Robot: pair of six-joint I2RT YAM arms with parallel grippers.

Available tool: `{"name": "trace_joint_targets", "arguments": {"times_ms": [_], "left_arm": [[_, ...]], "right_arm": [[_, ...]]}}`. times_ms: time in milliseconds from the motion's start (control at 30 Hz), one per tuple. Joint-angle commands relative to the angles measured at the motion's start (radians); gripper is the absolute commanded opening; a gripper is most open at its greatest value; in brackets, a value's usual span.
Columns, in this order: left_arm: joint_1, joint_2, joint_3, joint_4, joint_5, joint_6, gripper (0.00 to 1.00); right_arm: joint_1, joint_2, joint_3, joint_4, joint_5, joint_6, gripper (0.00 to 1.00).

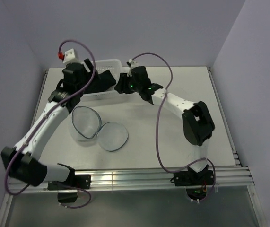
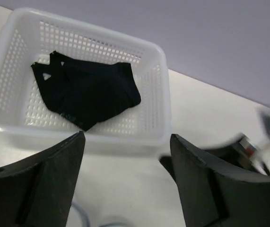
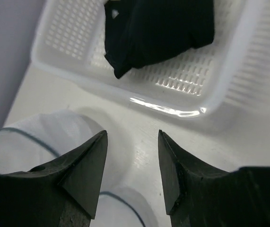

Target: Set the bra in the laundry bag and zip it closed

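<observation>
The black bra (image 2: pixel 85 92) lies bunched in a white perforated basket (image 2: pixel 165 71), and it also shows in the right wrist view (image 3: pixel 158 28). The laundry bag (image 1: pixel 99 130) lies open on the table as two round white mesh halves with dark rims, just in front of the basket. Part of it shows in the right wrist view (image 3: pixel 28 137). My left gripper (image 2: pixel 127 137) is open and empty over the table, just short of the basket's near wall. My right gripper (image 3: pixel 131 135) is open and empty between the bag and the basket (image 3: pixel 229 66). In the top view my left gripper hides part of the bra.
The basket (image 1: pixel 108 62) stands at the back of the table against the rear wall. In the top view my left gripper (image 1: pixel 105 79) and right gripper (image 1: pixel 124 85) are close together over it. Purple cables loop above both arms.
</observation>
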Motion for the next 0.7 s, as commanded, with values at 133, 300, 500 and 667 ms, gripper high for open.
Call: {"name": "trace_joint_targets", "arguments": {"times_ms": [133, 300, 500, 667], "left_arm": [[0.042, 0.473, 0.383, -0.090, -0.032, 0.045, 0.90], [0.059, 0.741, 0.590, -0.160, -0.077, 0.057, 0.94], [0.062, 0.899, 0.672, -0.181, -0.085, 0.090, 0.97], [0.064, 0.973, 0.682, -0.180, -0.082, 0.113, 0.99]], "right_arm": [[-0.083, -0.412, -0.311, 0.251, 0.052, 0.040, 0.56], [-0.116, -0.542, -0.425, 0.259, 0.041, 0.017, 0.60], [-0.139, -0.626, -0.483, 0.269, 0.003, 0.003, 0.63], [-0.140, -0.628, -0.506, 0.292, -0.043, 0.012, 0.65]]}}
